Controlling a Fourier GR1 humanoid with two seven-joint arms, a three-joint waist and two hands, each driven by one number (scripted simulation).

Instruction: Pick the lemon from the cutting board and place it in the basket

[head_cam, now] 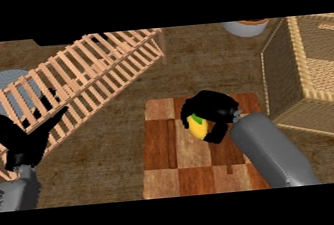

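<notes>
So the big wicker basket [279, 69] sits right of the cutting board [162, 145] and a bit farther back, and that's the direction this all turns on. The slatted wooden rack [85, 76] at far left is out of the way. The right hand [213, 108] is curled around the lemon [197, 123] over the board's far half, though I can't tell if it's lifted. The basket's wall looks like the only thing to clear. The left hand [23, 142] rests open at the left.
</notes>
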